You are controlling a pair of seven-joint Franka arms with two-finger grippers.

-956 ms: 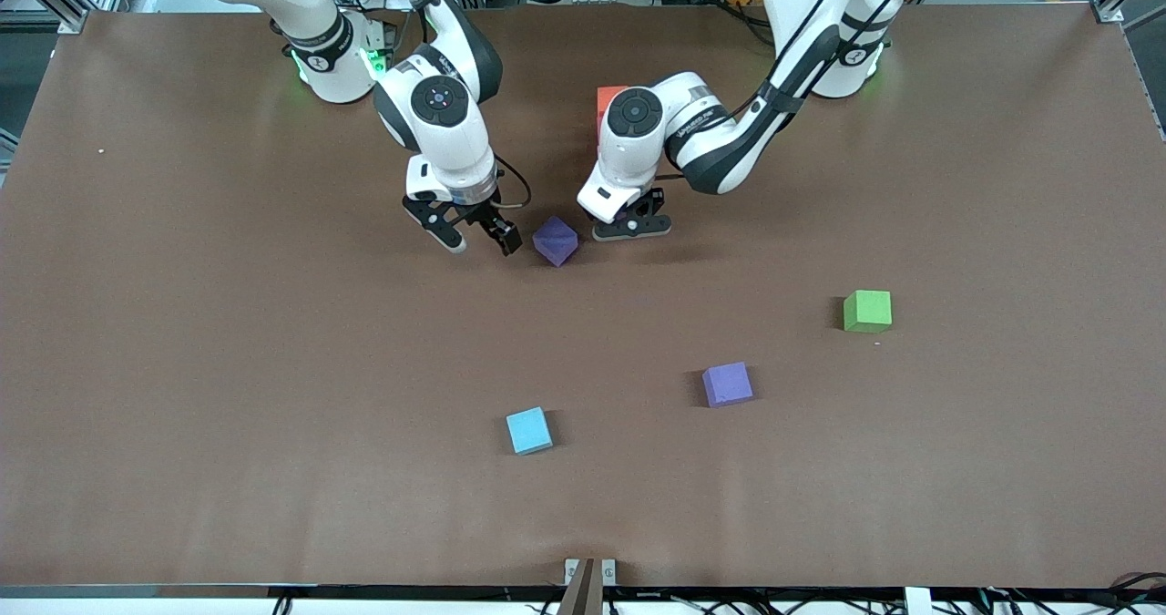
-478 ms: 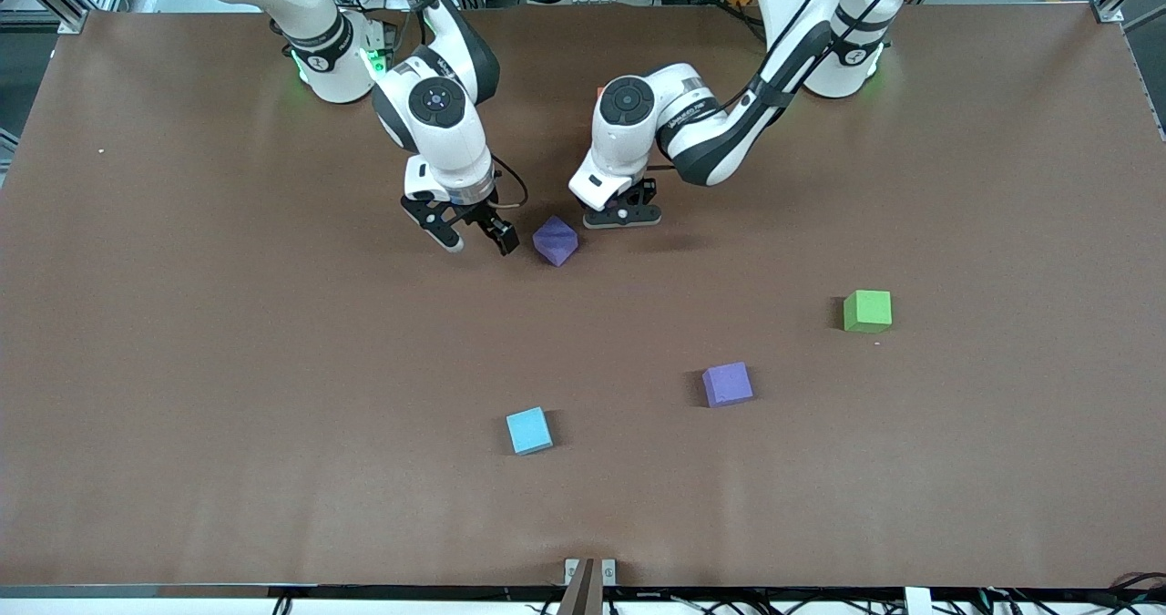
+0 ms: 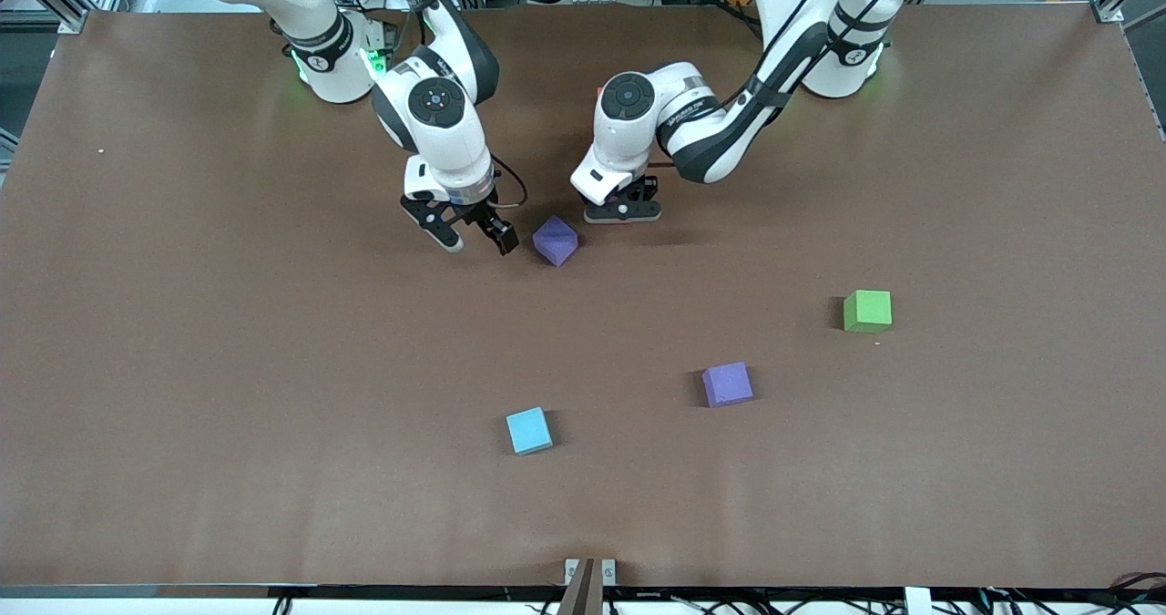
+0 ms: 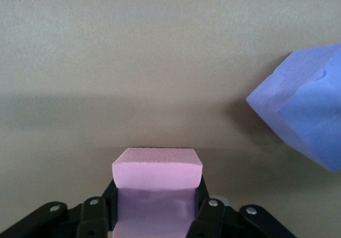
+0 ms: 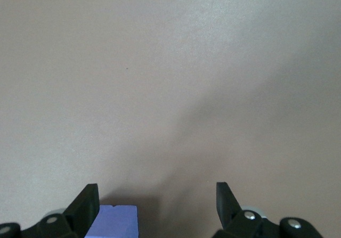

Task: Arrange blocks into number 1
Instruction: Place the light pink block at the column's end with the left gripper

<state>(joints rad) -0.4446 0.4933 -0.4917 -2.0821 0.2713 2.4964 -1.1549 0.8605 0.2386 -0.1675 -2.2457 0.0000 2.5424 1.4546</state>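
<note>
My left gripper (image 3: 624, 213) hangs low over the table's middle, shut on a pink block (image 4: 157, 169) that fills the gap between its fingers (image 4: 202, 206). A dark purple block (image 3: 555, 240), turned corner-on, lies on the table between the two grippers and shows again in the left wrist view (image 4: 303, 115). My right gripper (image 3: 475, 235) stands open beside that block, toward the right arm's end, with nothing between its fingers. A corner of the purple block (image 5: 114, 222) shows by one finger in the right wrist view. A second purple block (image 3: 727, 384) lies nearer the front camera.
A green cube (image 3: 866, 311) sits toward the left arm's end of the table. A light blue cube (image 3: 528, 430) lies near the front camera. The brown table (image 3: 273, 369) stretches wide around them.
My left gripper has drawn back a little toward the robots' bases with the pink block, and its wrist now covers an orange-red block. The right gripper has barely moved.
</note>
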